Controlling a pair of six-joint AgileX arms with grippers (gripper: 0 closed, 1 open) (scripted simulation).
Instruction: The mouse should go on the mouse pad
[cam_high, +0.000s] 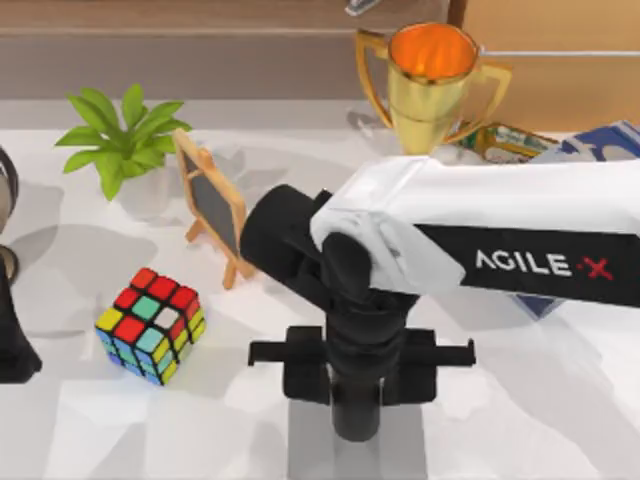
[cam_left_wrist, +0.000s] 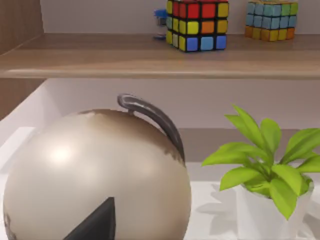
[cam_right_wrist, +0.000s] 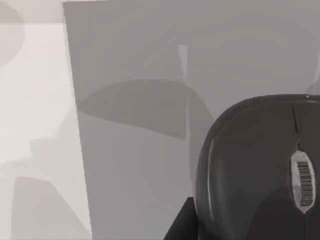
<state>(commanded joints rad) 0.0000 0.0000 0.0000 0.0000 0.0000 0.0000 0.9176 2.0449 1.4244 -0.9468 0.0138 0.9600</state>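
Observation:
The mouse (cam_right_wrist: 255, 170), dark grey with a ribbed scroll wheel, sits close under the right wrist camera, over the grey mouse pad (cam_right_wrist: 135, 150). A dark fingertip (cam_right_wrist: 181, 222) touches its side. From above, my right gripper (cam_high: 356, 400) points down over the mouse pad (cam_high: 305, 445) at the table's front middle. It is shut on the mouse, which is hidden beneath it. My left arm (cam_high: 12, 345) stays parked at the far left edge.
A colourful cube (cam_high: 150, 325) lies left of the pad, with a small chalkboard easel (cam_high: 212, 208) and a potted plant (cam_high: 122, 140) behind it. A gold trophy (cam_high: 430, 85) stands at the back. A pale globe (cam_left_wrist: 95, 180) sits right in front of the left wrist camera.

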